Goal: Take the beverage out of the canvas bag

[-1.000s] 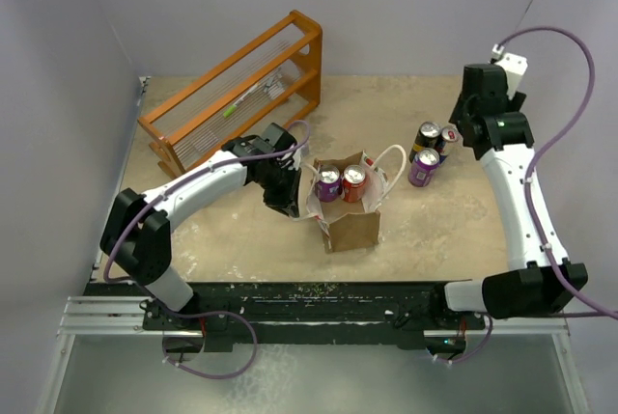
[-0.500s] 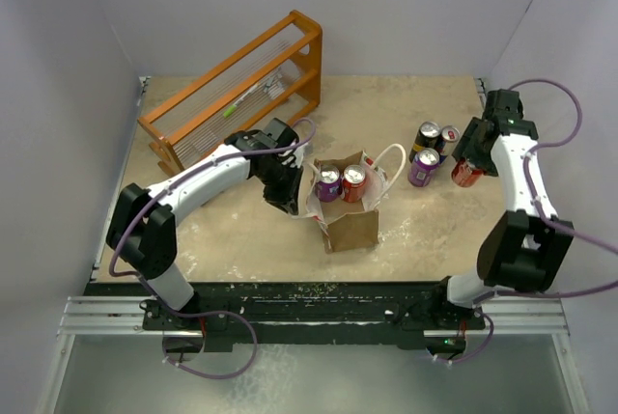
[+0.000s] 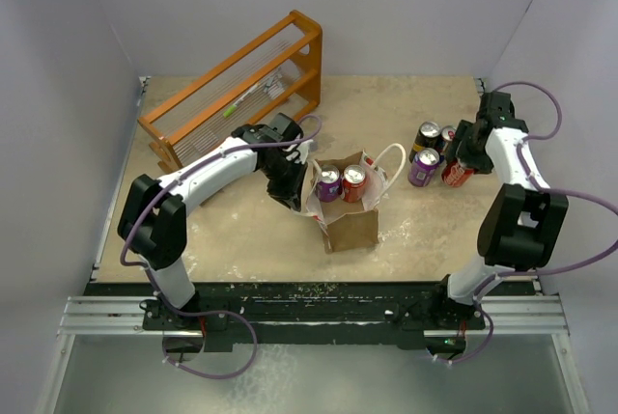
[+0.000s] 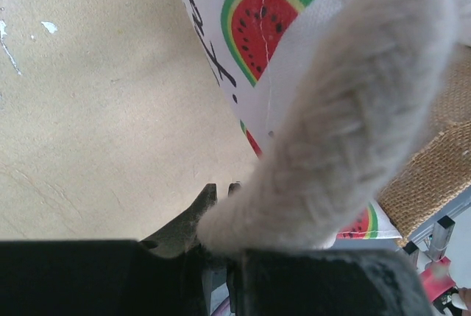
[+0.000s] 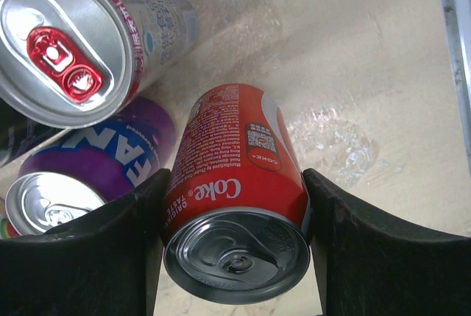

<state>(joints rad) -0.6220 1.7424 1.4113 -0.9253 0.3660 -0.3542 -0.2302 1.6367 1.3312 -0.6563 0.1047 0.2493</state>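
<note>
On the desk (image 3: 241, 240), the left end effector (image 4: 221, 235) clamps the tan canvas bag's (image 3: 352, 228) white rope handle (image 4: 346, 124) to steady it; the right end effector (image 5: 235, 216) grips a red Coke can (image 5: 235, 176).

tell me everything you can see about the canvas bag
The canvas bag is a small boxy tote of tan-brown woven cloth, with a white side panel printed with watermelon slices. It stands upright and open on the table. A purple can and a red can stand inside. The left gripper is shut on one white rope handle at its left side; the other handle loops free on the right.
</note>
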